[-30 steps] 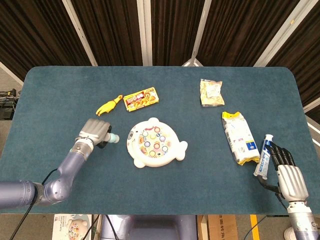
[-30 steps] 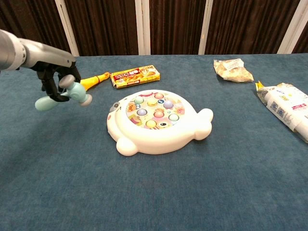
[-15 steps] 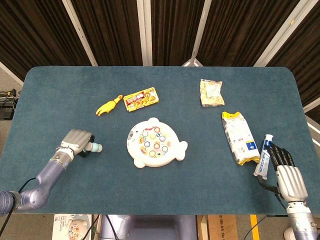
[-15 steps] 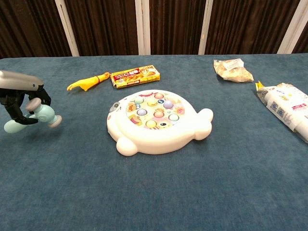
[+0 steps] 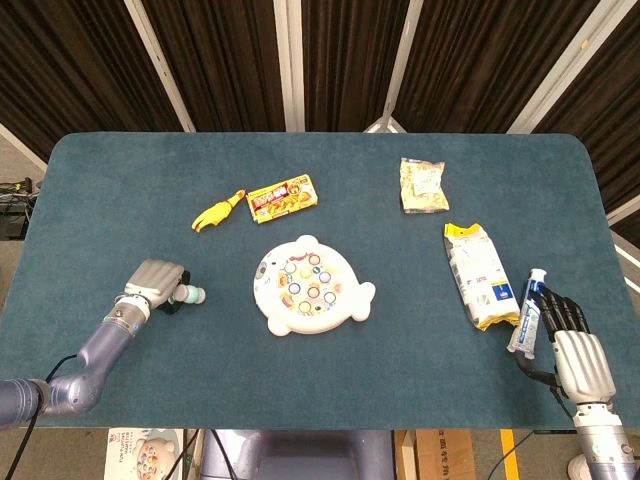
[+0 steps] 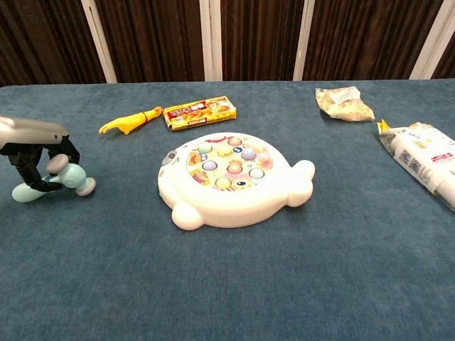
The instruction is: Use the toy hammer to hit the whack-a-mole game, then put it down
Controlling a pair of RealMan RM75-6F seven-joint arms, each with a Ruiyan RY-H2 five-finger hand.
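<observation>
Gripping pale-blue plastic toy hammer (image 6: 55, 181), left robot hand (image 6: 32, 149); right robot hand (image 5: 573, 345) empty, fingers spread.

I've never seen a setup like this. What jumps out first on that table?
Mid-table sits a white whack-a-mole game dotted with pastel buttons. To its left, the robot's left hand grips a pale blue toy hammer low by the blue cloth. At the near right edge the right hand rests beside a tube, and a yellow rubber chicken lies behind the game.
</observation>
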